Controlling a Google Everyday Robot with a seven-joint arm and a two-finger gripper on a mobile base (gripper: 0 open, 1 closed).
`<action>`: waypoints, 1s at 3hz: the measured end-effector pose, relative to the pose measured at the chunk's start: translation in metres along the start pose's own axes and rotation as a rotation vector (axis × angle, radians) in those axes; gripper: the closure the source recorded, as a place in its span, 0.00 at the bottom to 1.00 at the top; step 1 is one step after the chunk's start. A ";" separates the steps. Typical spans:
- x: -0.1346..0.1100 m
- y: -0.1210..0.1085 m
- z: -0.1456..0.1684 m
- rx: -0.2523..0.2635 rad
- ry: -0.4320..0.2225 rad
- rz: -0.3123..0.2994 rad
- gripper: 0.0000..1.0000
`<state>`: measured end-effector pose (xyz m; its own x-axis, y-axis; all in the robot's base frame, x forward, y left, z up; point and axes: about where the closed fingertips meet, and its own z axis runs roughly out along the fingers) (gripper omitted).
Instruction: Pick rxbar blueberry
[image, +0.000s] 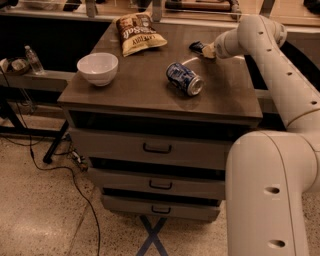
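The robot body (265, 200) fills the lower right of the frame and is cut off by the right and bottom edges. Its arm (280, 75) rises along the right side and bends to the left over the far right part of the cabinet (145, 95). The cabinet stands in the middle, with a dark top and three drawers under it. The lowest drawer is partly in shadow.

On the top, a chip bag (137, 32) lies at the upper left, near the back edge. A white bowl (97, 68) stands at the left side, close to the front edge. A can (185, 79) lies on its side in the centre, with its open end toward the lower right.

The bar (196, 47) lies at the upper right of the top, behind the can and apart from it. Only its dark left end shows, because the gripper (206, 50) covers the rest. The gripper is right at the bar and low over the top. Whether it is holding the bar or is only beside it, I cannot tell.

At the far left, a small bottle (34, 60) stands on a lower shelf. A cable (75, 185) runs over the floor.
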<state>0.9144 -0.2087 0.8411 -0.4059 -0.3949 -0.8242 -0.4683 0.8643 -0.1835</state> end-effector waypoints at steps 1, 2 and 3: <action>0.000 0.000 0.000 0.000 0.000 0.000 0.30; -0.022 0.018 0.004 -0.032 -0.044 -0.007 0.07; -0.031 0.025 0.007 -0.052 -0.067 0.008 0.00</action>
<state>0.9209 -0.1729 0.8585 -0.3569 -0.3651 -0.8598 -0.5066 0.8490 -0.1502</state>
